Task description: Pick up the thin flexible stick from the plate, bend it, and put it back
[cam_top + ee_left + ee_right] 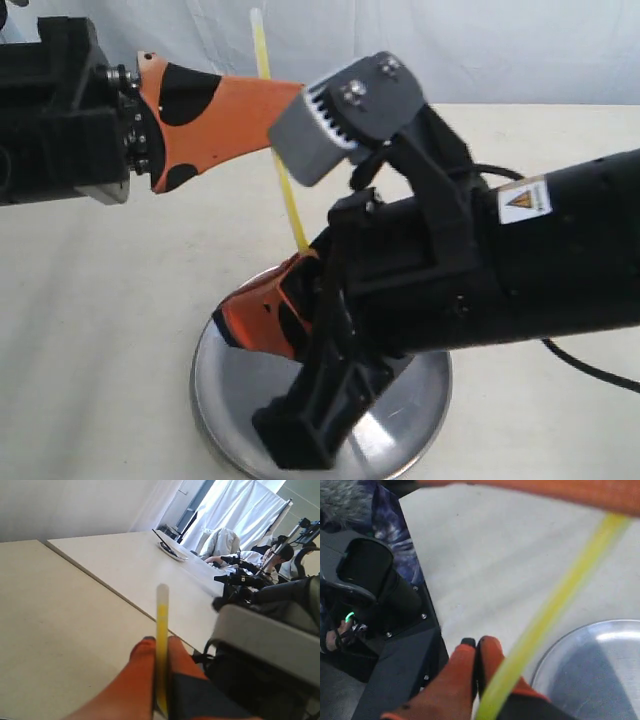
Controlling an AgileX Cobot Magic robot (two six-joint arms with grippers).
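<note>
The thin flexible stick (pixel 285 185) is a very slim rod of bright yellow-green. Its upper end turns pale and translucent, as the left wrist view shows clearly. It is off the plate (pixel 208 398) and in the air, standing steeply with its top leaning a little toward the left edge of the surface (pixel 90 300). It runs almost straight, with at most a faint bow.

Two holds carry it. The left pincer (pixel 290 100) reaches in from the left edge with its fingers roughly level and is clamped on the stick's upper part. In the left wrist view the two orange fingertips (pixel 145 647) press on the rod from either side, and the pale tip stands out beyond them. The right pincer (pixel 235 325) hangs low over the plate, pointing down and to the left, and the stick's lower end runs into its orange fingers from above. In the right wrist view those fingers are drawn together to a thin dark slit with the rod slanting across in front of the right-hand one, so this pincer too is closed on the stick.

The plate is round, silver and shiny, with a shallow rim. It lies well clear of the far edge of the surface, directly below the right pincer. A grey block (pixel 335 115) on the right arm sits just beside the left pincer's fingertips.
</note>
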